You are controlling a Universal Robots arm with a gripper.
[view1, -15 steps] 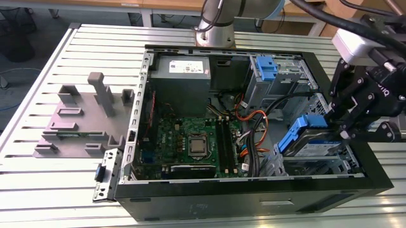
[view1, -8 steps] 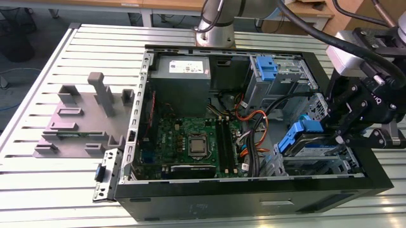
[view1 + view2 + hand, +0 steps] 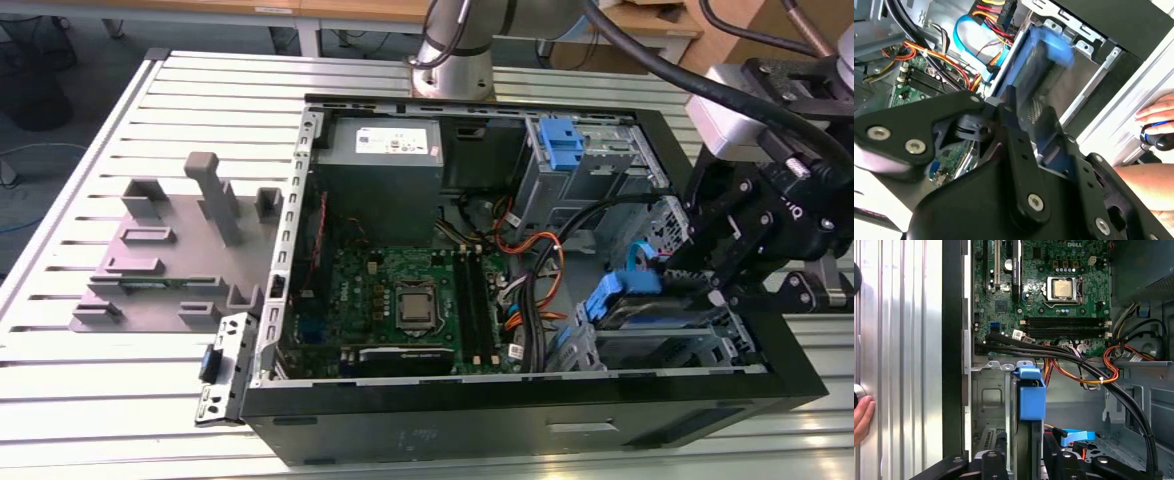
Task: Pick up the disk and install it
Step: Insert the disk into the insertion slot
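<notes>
The disk [image 3: 650, 308], a grey drive in a blue plastic bracket, stands on edge at the drive cage [image 3: 674, 350] in the near right corner of the open computer case [image 3: 534, 400]. My gripper [image 3: 721, 290] comes down on it from the exterior view's right and is shut on it. In the first wrist view the disk [image 3: 1031, 400] shows edge-on, blue bracket end away from me, with a black finger on each side of it at my gripper [image 3: 1026, 465]. The second wrist view shows the blue-framed disk [image 3: 1036, 70] running from my gripper [image 3: 1041, 145] along the cage wall.
A motherboard [image 3: 400, 300] lies on the case floor, with orange, red and black cables [image 3: 534, 270] beside the cage. A grey box [image 3: 380, 145] and a blue latch piece [image 3: 563, 140] sit at the far end. A grey fixture [image 3: 174, 250] stands outside. A hand [image 3: 861, 415] rests near the case.
</notes>
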